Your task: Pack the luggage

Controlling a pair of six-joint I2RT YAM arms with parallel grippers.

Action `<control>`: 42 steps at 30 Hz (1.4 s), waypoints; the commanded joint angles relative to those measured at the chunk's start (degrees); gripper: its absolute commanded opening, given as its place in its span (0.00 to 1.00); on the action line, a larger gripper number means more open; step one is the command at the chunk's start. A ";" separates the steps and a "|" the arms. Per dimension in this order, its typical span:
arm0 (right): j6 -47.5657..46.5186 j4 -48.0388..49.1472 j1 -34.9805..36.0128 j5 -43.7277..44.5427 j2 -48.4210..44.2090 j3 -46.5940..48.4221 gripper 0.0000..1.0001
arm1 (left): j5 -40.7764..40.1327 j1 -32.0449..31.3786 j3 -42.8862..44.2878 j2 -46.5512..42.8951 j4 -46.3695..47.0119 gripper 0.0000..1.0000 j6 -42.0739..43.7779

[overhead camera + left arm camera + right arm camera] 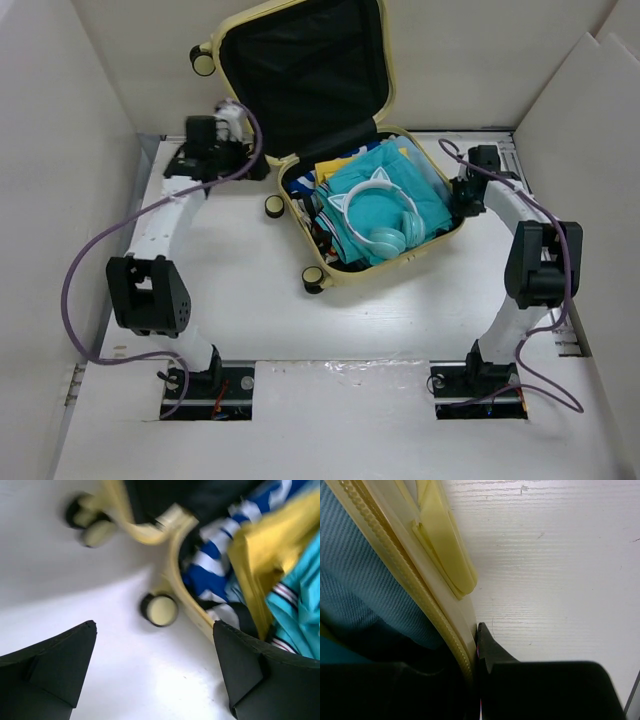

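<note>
plainly, the right end effector [470,647], seemingly pinching the luggage [300,80] rim at center right, could tug it askew; left end effector [154,630] hangs spread, empty; piled headphones [380,215] may block closing.

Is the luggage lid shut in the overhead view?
No, the luggage lid stands open, with teal headphones lying on the clothes inside.
</note>
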 commanded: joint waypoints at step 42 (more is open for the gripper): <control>-3.20 -6.13 3.58 -1.90 10.77 30.76 0.00 | 12.32 -4.31 14.83 0.39 -4.21 0.00 22.88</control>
